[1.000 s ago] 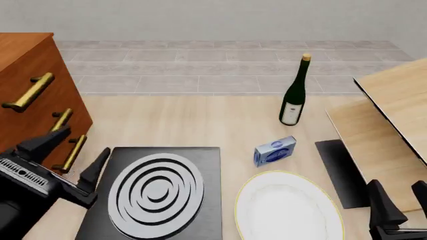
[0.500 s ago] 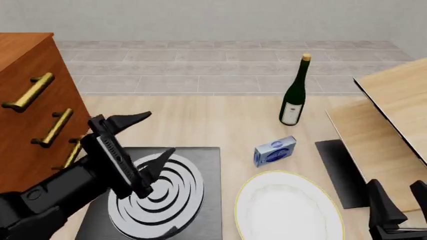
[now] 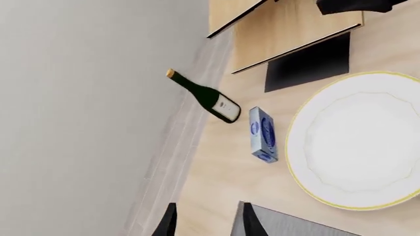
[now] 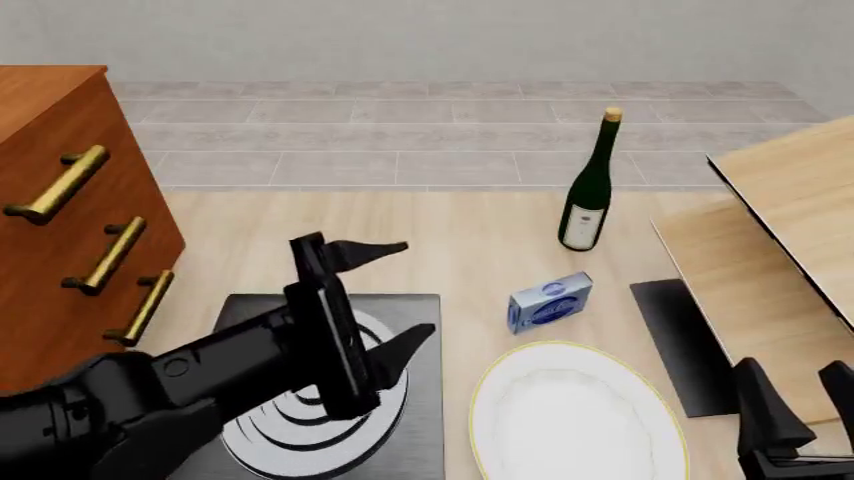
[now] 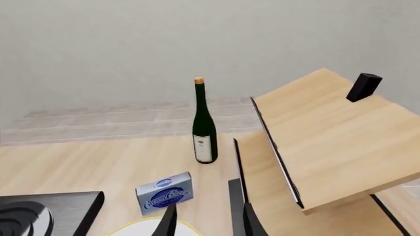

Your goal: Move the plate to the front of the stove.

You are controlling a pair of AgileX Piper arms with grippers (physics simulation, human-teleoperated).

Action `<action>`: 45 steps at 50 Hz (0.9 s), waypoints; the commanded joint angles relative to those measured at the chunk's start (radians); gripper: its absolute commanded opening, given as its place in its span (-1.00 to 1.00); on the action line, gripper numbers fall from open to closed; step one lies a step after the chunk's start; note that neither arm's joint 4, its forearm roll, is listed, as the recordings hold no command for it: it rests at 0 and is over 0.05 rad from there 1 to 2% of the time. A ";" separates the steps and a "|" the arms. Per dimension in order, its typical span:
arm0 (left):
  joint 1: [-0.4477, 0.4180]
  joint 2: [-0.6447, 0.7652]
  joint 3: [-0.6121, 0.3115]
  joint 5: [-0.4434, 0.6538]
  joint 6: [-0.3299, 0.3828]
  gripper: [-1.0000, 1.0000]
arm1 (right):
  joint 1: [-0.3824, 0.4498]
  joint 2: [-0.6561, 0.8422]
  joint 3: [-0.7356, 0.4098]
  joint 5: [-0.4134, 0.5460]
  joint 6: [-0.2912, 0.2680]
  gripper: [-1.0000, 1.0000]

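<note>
1. The plate (image 4: 577, 415) lies flat on the desk (image 4: 441, 240), just to the right of the stove (image 4: 420, 400) and near my edge of the desk. A small blue box (image 4: 549, 303) sits just beyond it, a wine bottle (image 4: 589, 190) stands farther back, and a plain dark mat (image 4: 678, 340) lies to its right.
2. I judge the plate stiff, smooth and breakable, and shallow enough that there is nothing to pinch from above. Its thin gold rim is the only real hold, so I would bring one finger under the lip at the edge and one on top, and grip gently, since a glazed rim can slip or chip.
3. My left claw (image 4: 380, 295) hangs above the stove's rings with its fingers spread apart and nothing between them. It is rolled onto its side, with the arm reaching forward and rightward across the stove. In the left wrist view the plate (image 3: 357, 140) fills one side, clear of the fingertips (image 3: 251, 223).
4. My right claw (image 4: 794, 425) sits low at the near right corner, beside the plate's right edge. Its two fingers stand parted and empty.
</note>
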State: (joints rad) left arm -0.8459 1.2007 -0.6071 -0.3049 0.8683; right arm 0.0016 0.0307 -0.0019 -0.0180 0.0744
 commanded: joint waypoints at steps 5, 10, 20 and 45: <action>-0.085 0.061 -0.036 0.003 0.013 1.00 | 0.000 0.000 0.001 0.000 0.009 1.00; -0.105 0.072 -0.040 0.002 0.007 1.00 | -0.001 -0.011 0.001 0.010 0.009 1.00; -0.155 0.091 -0.043 0.002 0.007 1.00 | -0.004 -0.022 0.000 0.016 0.011 1.00; -0.287 0.137 -0.043 0.025 -0.017 1.00 | -0.008 -0.027 0.000 0.014 0.019 1.00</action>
State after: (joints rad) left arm -1.0819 1.3181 -0.6503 -0.2832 0.8644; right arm -0.0053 0.0052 -0.0019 -0.0033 0.0904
